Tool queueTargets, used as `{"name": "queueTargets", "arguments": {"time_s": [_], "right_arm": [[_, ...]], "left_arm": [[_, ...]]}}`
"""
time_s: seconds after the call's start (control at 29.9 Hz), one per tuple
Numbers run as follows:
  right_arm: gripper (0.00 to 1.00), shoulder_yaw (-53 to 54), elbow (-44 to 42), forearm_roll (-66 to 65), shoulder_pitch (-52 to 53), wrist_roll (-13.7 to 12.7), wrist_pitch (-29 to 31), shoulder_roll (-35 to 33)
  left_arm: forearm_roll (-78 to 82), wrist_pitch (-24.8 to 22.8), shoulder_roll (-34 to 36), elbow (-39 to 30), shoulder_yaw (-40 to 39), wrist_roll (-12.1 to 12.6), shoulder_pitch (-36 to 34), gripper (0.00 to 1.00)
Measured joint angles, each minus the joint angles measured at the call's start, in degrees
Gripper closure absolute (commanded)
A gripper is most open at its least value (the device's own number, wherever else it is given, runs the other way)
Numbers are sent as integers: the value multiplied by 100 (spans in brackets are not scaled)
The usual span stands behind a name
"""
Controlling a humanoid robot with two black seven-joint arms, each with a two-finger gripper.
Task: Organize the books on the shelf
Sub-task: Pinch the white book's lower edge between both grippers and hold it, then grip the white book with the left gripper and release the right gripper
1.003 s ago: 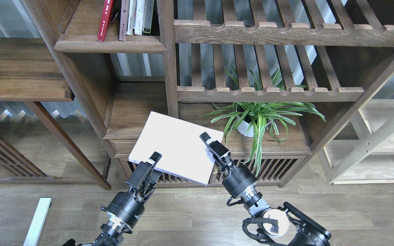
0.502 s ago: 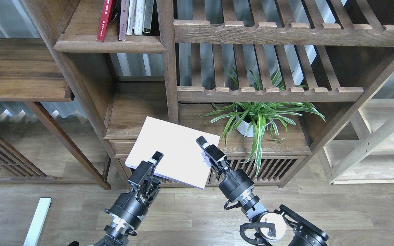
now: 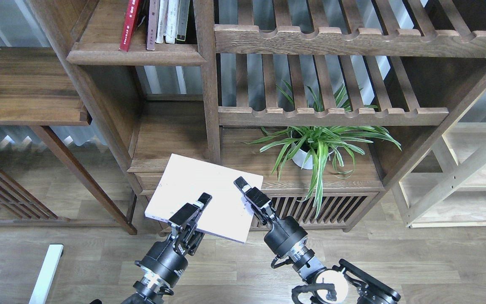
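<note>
White-lavender paperback (image 3: 203, 196) held flat, cover up, in front of the low cabinet (image 3: 336, 207), clear of any board. Left gripper (image 3: 192, 211) pinches its near edge, one finger on top of the cover. Right gripper (image 3: 249, 196) clamps the right edge the same way. Solid walnut shelf (image 3: 135, 55) sits upper left, well apart from the held book; red book (image 3: 128, 25) leans there beside the maroon-brown book (image 3: 153, 25) and thin-spined volumes. Potted plant (image 3: 314, 145) stands just right of the paperback.
</note>
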Motion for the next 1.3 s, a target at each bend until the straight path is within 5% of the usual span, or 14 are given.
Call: {"name": "queueTargets", "arguments": {"time_s": [0.13, 0.33, 0.54, 1.14, 1.3], "right_arm": [[85, -16, 0, -4, -8, 0, 0, 0], [77, -23, 1, -12, -20, -3, 0, 0], [1, -37, 1, -14, -14, -47, 0, 0], [0, 282, -133, 25, 37, -12, 0, 1], [0, 513, -133, 34, 18, -22, 0, 0]], "left_arm": [[1, 0, 0, -1, 0, -1, 2, 94], [2, 0, 0, 74, 12, -2, 6, 98], [0, 0, 0, 83, 15, 4, 26, 100], [-6, 0, 0, 68, -361, 15, 121, 98], [-2, 0, 0, 29, -553, 193, 234, 98]]}}
